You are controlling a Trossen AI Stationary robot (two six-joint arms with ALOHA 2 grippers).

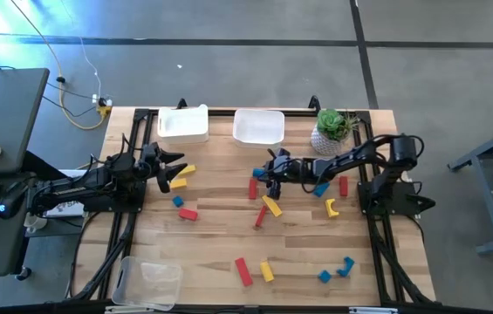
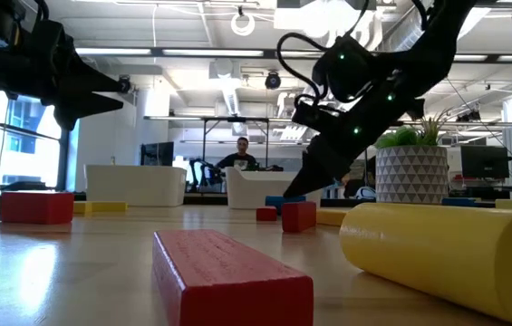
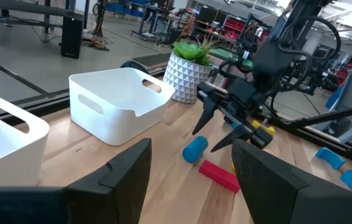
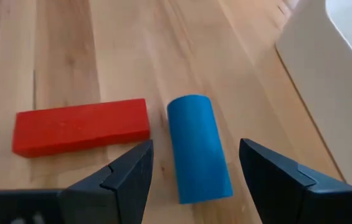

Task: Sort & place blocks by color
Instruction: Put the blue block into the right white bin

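Observation:
Red, yellow and blue blocks lie scattered flat on the wooden table (image 1: 220,253). My right gripper (image 1: 264,173) (image 4: 195,148) hangs open at mid-table over a blue cylinder (image 4: 197,152) (image 3: 195,149), which lies on its side. One finger stands on each side of the cylinder, apart from it. A red bar (image 4: 79,126) (image 3: 219,175) lies beside the cylinder. My left gripper (image 1: 172,171) (image 3: 191,155) is open near the table's left side, next to a yellow bar (image 1: 183,171). It holds nothing.
Two white bins (image 1: 183,124) (image 1: 258,127) and a potted plant (image 1: 333,129) stand along the far edge. A clear plastic container (image 1: 150,281) sits at the near left corner. More blocks lie near the near edge (image 1: 243,271) and right of centre (image 1: 331,208). A person (image 2: 242,156) sits beyond the table.

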